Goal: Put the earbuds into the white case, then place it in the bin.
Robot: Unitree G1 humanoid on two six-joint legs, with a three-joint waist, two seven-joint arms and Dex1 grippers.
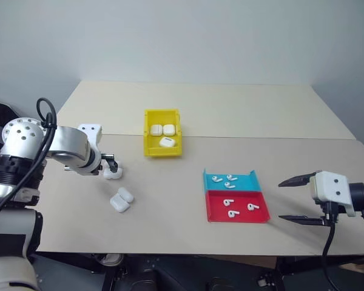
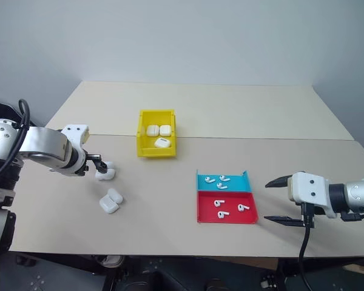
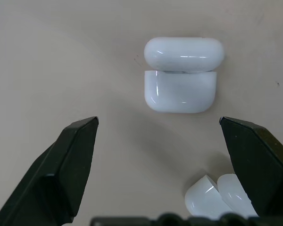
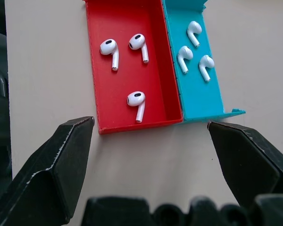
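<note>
Left gripper [image 1: 111,162]: jaws spread wide, empty, poised beside a white case [image 1: 113,174] on the table [image 1: 170,200].
Cases on table: two; one by the gripper, one just nearer the table's front edge [image 1: 120,200]. At least one seems to stand with its lid flipped open.
Bin [image 1: 151,145]: yellow, mid-table, three closed cases inside.
Blue tray [image 1: 250,179]: three earbuds [image 1: 224,180].
Red tray [image 1: 259,213]: three earbuds; touches the blue tray.
Right gripper [image 1: 291,200]: jaws wide apart, empty, just right of the trays.
Risk 1: a glossy case may squirt from the closing fingers.
Risk 2: the two cases sit close, so a finger may nudge the other.
Risk 3: tiny earbuds may slip from the pinch.
</note>
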